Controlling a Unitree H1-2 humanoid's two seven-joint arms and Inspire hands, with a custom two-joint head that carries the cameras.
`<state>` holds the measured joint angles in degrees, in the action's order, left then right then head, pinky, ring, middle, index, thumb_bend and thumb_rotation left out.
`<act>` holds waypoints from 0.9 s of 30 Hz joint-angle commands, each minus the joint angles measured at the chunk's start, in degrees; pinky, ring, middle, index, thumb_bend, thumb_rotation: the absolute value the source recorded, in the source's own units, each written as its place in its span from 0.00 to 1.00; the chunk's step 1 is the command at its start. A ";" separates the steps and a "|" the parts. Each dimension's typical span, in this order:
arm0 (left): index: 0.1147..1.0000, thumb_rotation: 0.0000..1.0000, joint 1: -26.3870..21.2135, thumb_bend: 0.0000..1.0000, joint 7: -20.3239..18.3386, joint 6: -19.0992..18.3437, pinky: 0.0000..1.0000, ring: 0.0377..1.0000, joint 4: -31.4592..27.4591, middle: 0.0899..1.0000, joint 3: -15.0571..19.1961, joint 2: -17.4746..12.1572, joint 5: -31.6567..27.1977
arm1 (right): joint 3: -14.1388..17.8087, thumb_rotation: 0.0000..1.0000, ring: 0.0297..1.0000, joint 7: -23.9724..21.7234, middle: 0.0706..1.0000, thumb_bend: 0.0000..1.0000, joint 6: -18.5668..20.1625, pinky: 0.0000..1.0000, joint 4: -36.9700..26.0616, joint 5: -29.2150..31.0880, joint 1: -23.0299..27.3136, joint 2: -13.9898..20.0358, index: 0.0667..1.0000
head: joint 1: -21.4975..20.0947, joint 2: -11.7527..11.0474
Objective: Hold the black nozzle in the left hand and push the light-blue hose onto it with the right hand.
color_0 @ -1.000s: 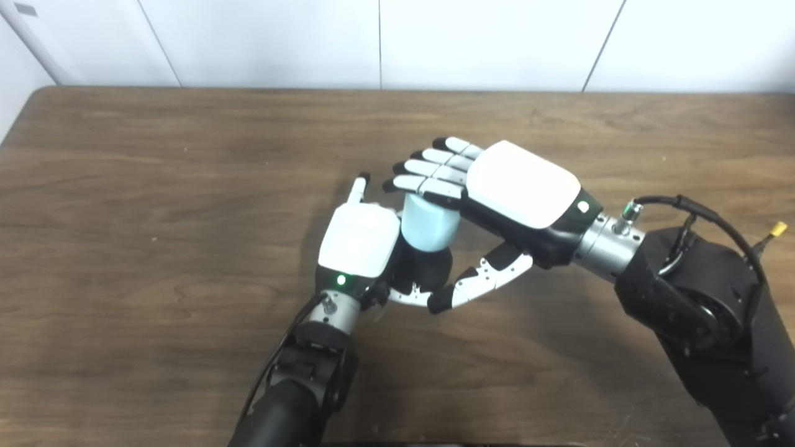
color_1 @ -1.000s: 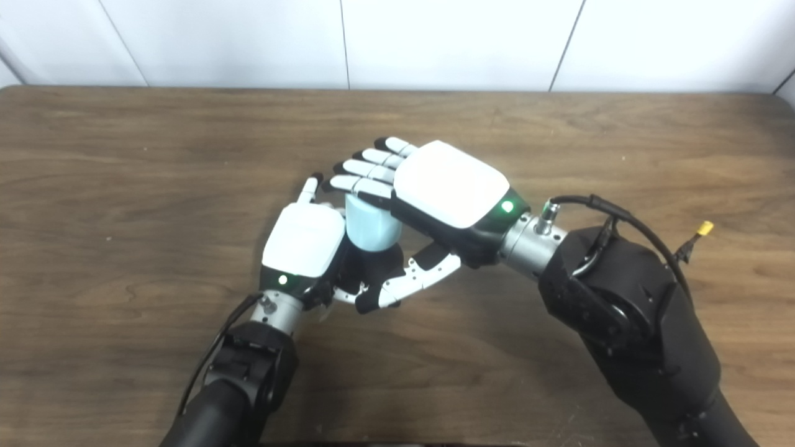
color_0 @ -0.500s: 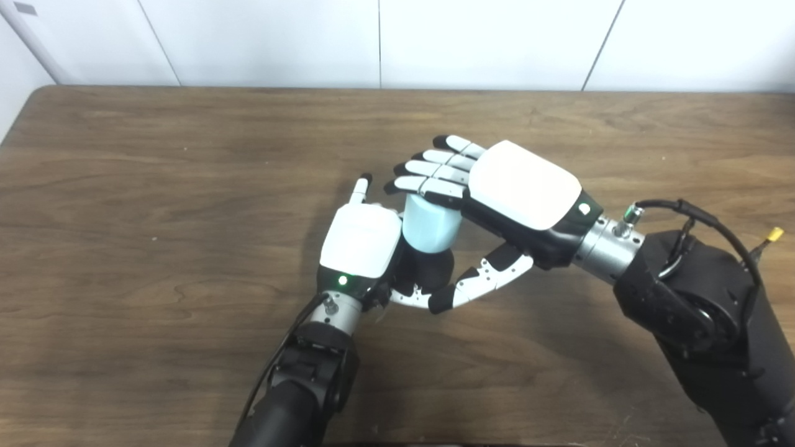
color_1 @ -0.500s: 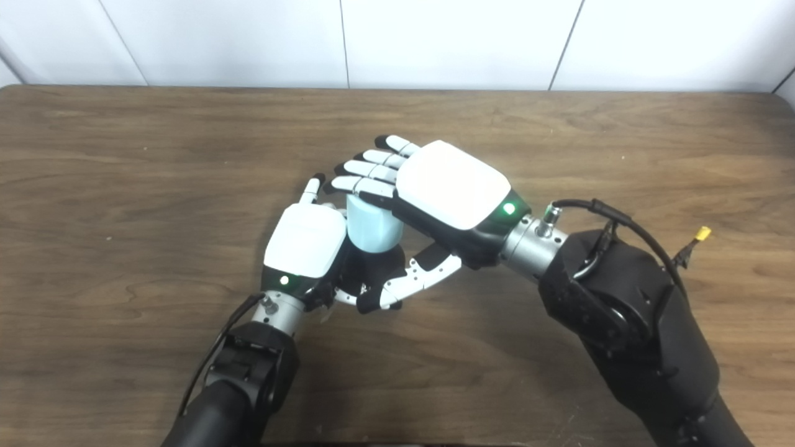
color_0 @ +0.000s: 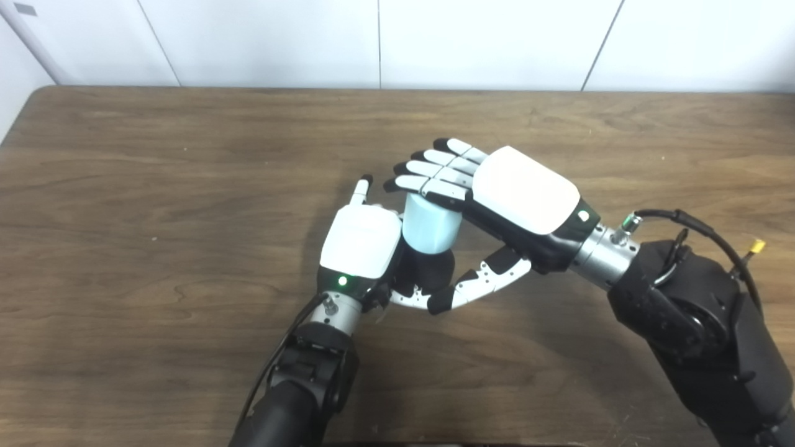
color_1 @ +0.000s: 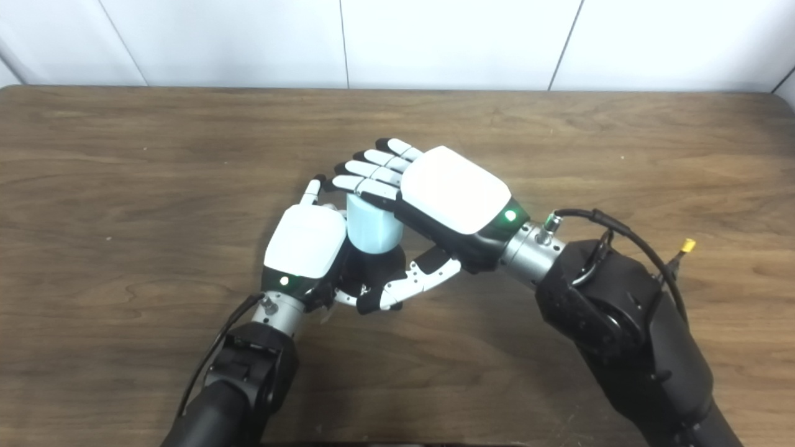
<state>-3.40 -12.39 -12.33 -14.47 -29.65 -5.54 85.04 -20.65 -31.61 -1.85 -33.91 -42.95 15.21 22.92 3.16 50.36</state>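
the light-blue hose is a short fat tube that sits right on top of the black nozzle, touching it. both are tucked between our two hands, above the wooden table. its long line runs up and down, leaning a little toward the far side, with the open top under our right fingers and the bottom end pointing down into the nozzle.

our left hand is curled tight around the black nozzle and holds it from the left. our right hand lies flat across the top of the hose, fingers out straight and not wrapped around it, with its thumb low beside our left thumb.

compared with a moment ago, the hose and the nozzle look the same, and our left hand has not moved. our right wrist and arm have dropped a bit lower and the palm has slid a little to the right. we think that means we are pressing down, but the hose is hardly going any further. it may be close to fully on, though we cannot see the joint.
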 commanded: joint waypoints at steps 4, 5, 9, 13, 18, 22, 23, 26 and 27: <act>0.38 0.00 0.23 0.52 -1.83 0.97 1.00 0.63 -0.49 0.48 -0.14 -0.30 0.24 | -2.52 0.94 0.89 -3.07 0.87 0.70 -0.56 0.95 4.37 -0.13 -3.55 1.75 0.84 | 0.00 0.12; 0.38 0.00 0.24 0.52 -1.85 0.95 1.00 0.63 -0.51 0.48 -0.14 -0.29 0.29 | -2.82 0.94 0.89 -3.10 0.87 0.70 -0.50 0.96 4.49 -0.25 -3.58 1.80 0.84 | -0.03 0.13; 0.38 0.00 0.20 0.52 -1.40 1.00 1.00 0.63 -0.40 0.49 -0.19 -0.34 0.45 | -3.67 0.94 0.88 -2.46 0.86 0.70 -0.80 0.94 5.18 0.04 -3.77 1.97 0.83 | -0.03 0.13; 0.38 0.00 0.09 0.52 -1.64 0.96 0.99 0.63 -0.52 0.49 -0.20 -0.25 0.55 | -4.16 0.94 0.87 -2.05 0.86 0.70 -0.73 0.92 5.45 0.38 -3.82 2.26 0.83 | 0.01 0.26; 0.38 0.00 0.16 0.52 -1.52 0.93 0.99 0.63 -0.71 0.49 -0.10 -0.13 0.30 | -4.75 0.95 0.87 -2.35 0.86 0.70 -0.40 0.92 5.35 0.49 -3.90 2.69 0.83 | -0.14 0.54; 0.38 0.00 0.26 0.52 -1.56 0.95 0.99 0.64 -0.67 0.49 -0.11 -0.11 0.17 | -5.12 0.95 0.88 -2.42 0.85 0.70 -0.37 0.94 5.16 0.74 -4.60 2.99 0.83 | -0.14 0.54; 0.38 0.00 0.28 0.52 -1.51 0.99 1.00 0.64 -0.71 0.49 -0.10 -0.17 0.14 | -5.20 0.95 0.87 -2.13 0.85 0.70 -0.57 0.94 5.19 0.75 -4.90 2.99 0.83 | -0.25 0.69; 0.39 0.00 0.36 0.52 -1.46 1.05 1.00 0.64 -0.82 0.48 -0.09 -0.27 0.04 | -5.64 0.93 0.87 -1.83 0.85 0.70 -0.91 0.94 5.22 0.33 -5.62 3.11 0.83 | -0.25 0.74; 0.39 0.00 0.39 0.52 -1.58 1.06 1.00 0.64 -0.88 0.48 -0.08 -0.26 -0.06 | -5.82 0.94 0.88 -1.94 0.85 0.70 -0.77 0.94 5.13 0.21 -5.82 3.19 0.83 | -0.27 0.77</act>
<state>-3.21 -12.49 -12.34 -14.57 -29.57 -5.62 84.87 -22.99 -26.08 -2.66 -31.93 -41.97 14.12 23.06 2.90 51.06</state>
